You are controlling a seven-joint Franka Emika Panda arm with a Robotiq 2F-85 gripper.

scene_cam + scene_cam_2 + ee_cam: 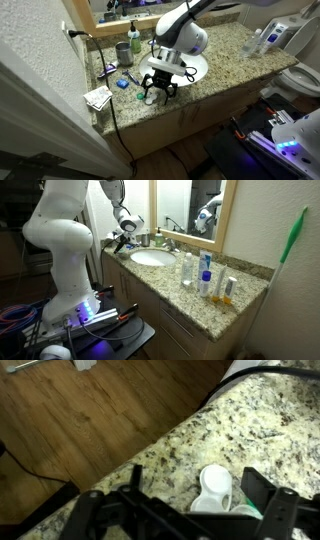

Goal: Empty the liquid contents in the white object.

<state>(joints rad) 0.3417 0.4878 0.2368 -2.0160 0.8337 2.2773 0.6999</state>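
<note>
The white object is a tiny round white plastic container lying on the speckled granite counter, close to the front edge. A second white round part and a green piece adjoin it, partly hidden by the gripper body. My gripper is open, and its two black fingers stand on either side of the white object without touching it. In an exterior view the gripper hangs low over the counter's front edge, in front of the sink. The white object shows only as a small speck below it. Any liquid inside cannot be seen.
The white oval sink basin lies behind the gripper. A grey metal cup, a light green bottle, a teal item and a paper sit nearby. Several bottles stand at the counter's far end. Wooden floor lies past the edge.
</note>
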